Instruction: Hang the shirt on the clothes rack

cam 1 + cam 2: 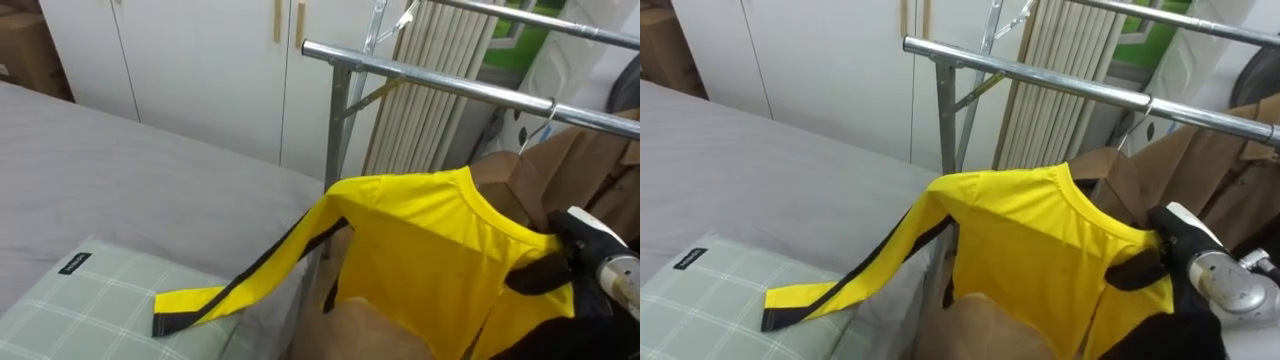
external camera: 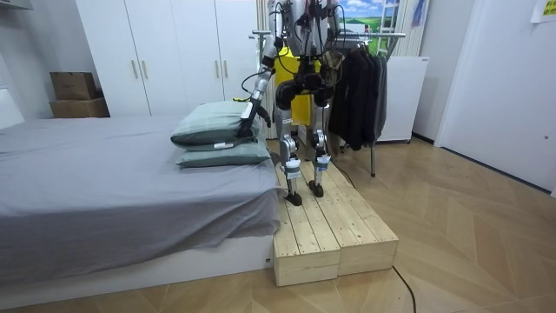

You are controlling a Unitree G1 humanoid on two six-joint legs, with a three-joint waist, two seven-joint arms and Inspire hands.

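A yellow long-sleeved shirt point(image 1: 420, 240) with black stripes hangs spread out below the metal rail point(image 1: 450, 85) of the clothes rack. My right hand point(image 1: 585, 250) is at the shirt's neck on the right, its dark fingers curled into the cloth. One sleeve point(image 1: 240, 285) trails down to the left, and its cuff rests on the pillow. In the room view my left hand point(image 2: 247, 119) hangs low beside the stacked pillows. I stand on a wooden platform point(image 2: 321, 226) facing the rack.
A brown garment point(image 1: 570, 165) hangs on the rail behind the shirt. A green checked pillow point(image 1: 80, 300) lies on the grey bed point(image 1: 120, 180) to my left. White wardrobe doors point(image 1: 200, 60) stand behind. Dark clothes point(image 2: 360, 87) fill the rack's far end.
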